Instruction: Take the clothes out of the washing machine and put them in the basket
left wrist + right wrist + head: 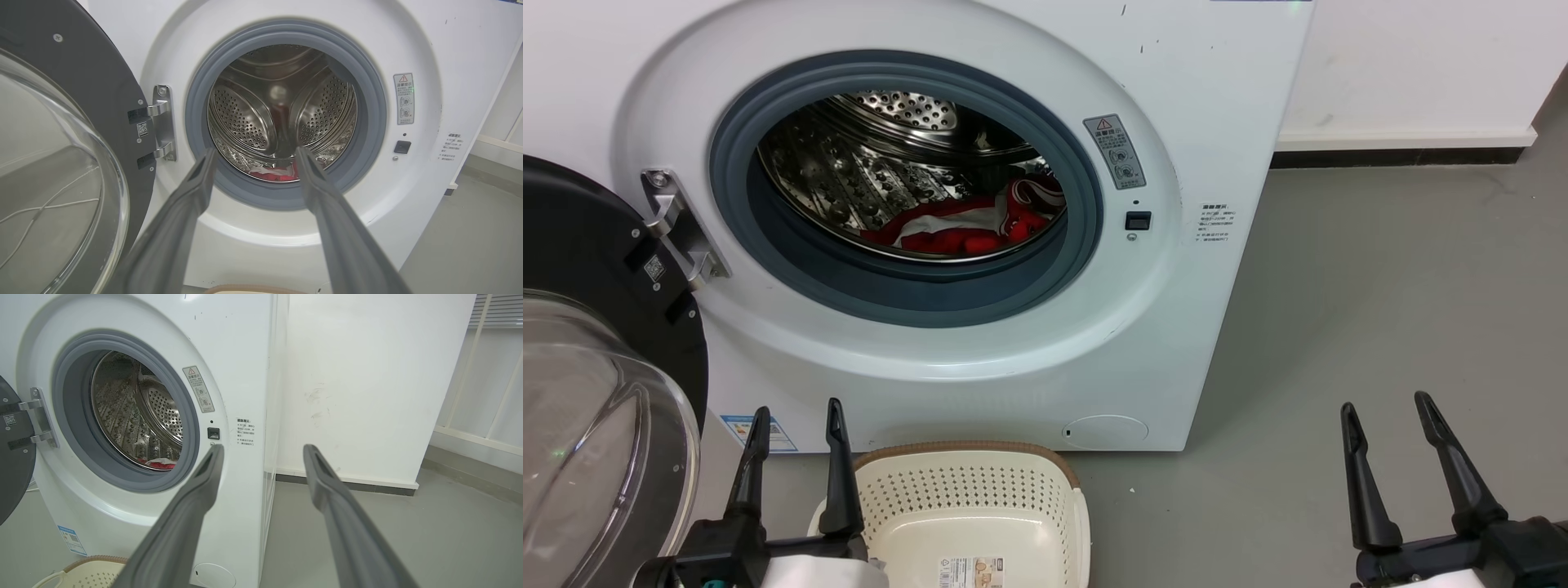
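Observation:
The white washing machine [980, 359] stands in front of me with its glass-domed door [596, 425] swung open to the left. Red and white clothes [980, 220] lie at the bottom of the steel drum; the left wrist view shows the clothes [271, 171] and the right wrist view shows the clothes [159, 462] through the porthole. The cream basket [972, 506] sits on the floor below the porthole, with nothing in it. My left gripper [796, 420] is open in front of the machine, pointing at the porthole. My right gripper [1387, 408] is open over the floor to the right, holding nothing.
The open door [61, 163] fills the space at my left. A white wall [367, 388] with a dark skirting runs right of the machine. Grey floor [1380, 310] lies to the right of the machine and basket.

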Robot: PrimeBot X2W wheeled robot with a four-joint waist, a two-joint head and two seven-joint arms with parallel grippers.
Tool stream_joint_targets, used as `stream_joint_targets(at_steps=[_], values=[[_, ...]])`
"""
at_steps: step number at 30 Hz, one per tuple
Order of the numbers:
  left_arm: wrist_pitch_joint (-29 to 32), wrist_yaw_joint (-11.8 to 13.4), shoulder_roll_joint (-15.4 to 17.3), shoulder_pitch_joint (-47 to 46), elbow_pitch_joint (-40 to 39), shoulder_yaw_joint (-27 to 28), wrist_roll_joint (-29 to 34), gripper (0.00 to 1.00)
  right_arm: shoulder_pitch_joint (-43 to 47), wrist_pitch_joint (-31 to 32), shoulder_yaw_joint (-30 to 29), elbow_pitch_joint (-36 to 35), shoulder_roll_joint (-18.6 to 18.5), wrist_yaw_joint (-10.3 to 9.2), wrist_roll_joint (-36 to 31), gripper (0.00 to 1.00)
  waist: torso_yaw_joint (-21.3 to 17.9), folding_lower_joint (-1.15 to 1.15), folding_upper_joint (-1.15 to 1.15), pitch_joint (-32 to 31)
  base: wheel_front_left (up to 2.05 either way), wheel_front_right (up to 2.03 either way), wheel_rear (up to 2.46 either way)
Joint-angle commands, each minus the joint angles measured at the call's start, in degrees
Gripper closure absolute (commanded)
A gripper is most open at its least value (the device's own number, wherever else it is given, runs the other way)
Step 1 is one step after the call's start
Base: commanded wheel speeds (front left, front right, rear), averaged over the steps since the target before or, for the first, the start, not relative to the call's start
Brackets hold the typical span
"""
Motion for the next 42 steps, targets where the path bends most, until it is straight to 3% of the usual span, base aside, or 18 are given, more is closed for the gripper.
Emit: stream_joint_targets(at_steps=[1, 28, 36, 42], values=[[-0.2, -0.2, 0.2, 0.6, 0.2, 0.1, -0.3, 0.00, 0.6, -0.1, 0.0, 0.1, -0.1, -0.04, 0.0, 0.00, 0.0, 0.00, 0.00, 0.0, 0.00, 0.00, 0.00], [-0.2, 0.8, 0.2, 0.7, 2.1, 0.0, 0.8, 0.00, 0.8, -0.1, -0.1, 1.4, -0.1, -0.04, 1.8, 0.00, -0.1, 0.00, 0.00, 0.1, 0.00, 0.00, 0.00], [-0.2, -1.6, 0.2, -1.3, 4.4, 0.9, 0.7, 0.00, 0.1, -0.1, 0.2, 1.1, -0.1, -0.04, 1.8, 0.00, -0.5, 0.00, 0.00, 0.9, 0.00, 0.00, 0.00], [-0.2, -6.2, 0.4, -8.8, 9.8, 3.9, 2.6, 0.00, -2.1, -0.1, 0.9, 0.3, -0.1, -0.04, 1.3, 0.00, -2.2, 0.00, 0.00, 4.0, 0.00, 0.00, 0.00]])
